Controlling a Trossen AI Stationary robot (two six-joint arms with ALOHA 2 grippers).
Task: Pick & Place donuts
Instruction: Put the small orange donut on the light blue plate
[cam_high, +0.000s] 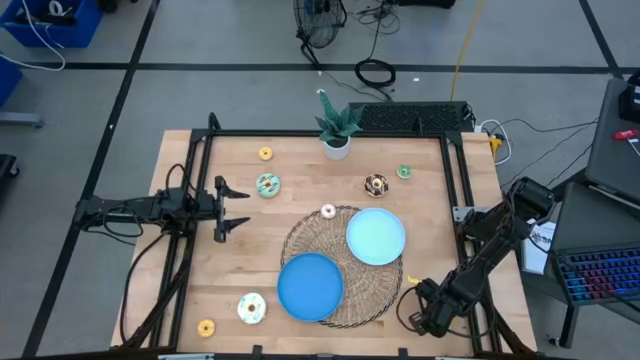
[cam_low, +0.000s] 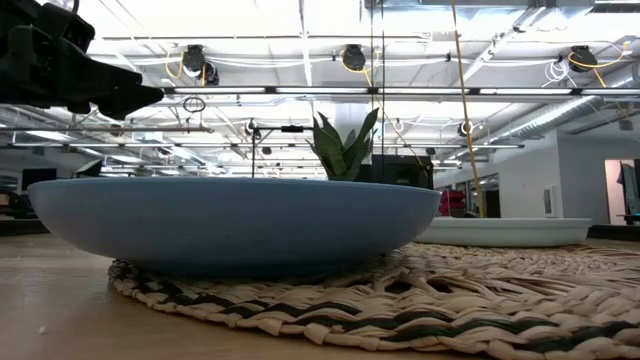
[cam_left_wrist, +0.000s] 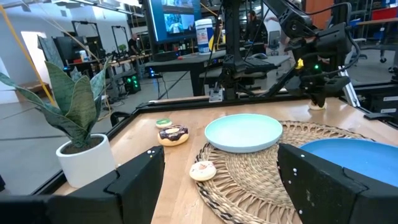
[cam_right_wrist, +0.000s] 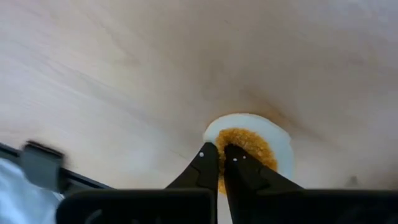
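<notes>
On the pale wooden desk (cam_right_wrist: 124, 74), near its front right corner, the right claw (cam_right_wrist: 221, 163) is shut on the rim of a small cream donut with an orange-brown top (cam_right_wrist: 249, 149), which looks light, rigid and smooth, so a grip across the ring wall suits it; the left claw (cam_high: 232, 207) waits open at the desk's left side.

From above, the right tool (cam_high: 432, 318) sits at the desk's (cam_high: 300, 175) near right corner, its tips too small to make out — whatever lies under them is covered by the arm. In the right wrist view a cream-rimmed donut with an orange-brown centre (cam_right_wrist: 252, 146) is part-hidden by the closed fingers (cam_right_wrist: 208, 163). In the low view the dark blue plate (cam_low: 230, 225) blocks most of the desk behind it; only the potted plant's (cam_low: 343, 148) leaves clear its rim.
</notes>
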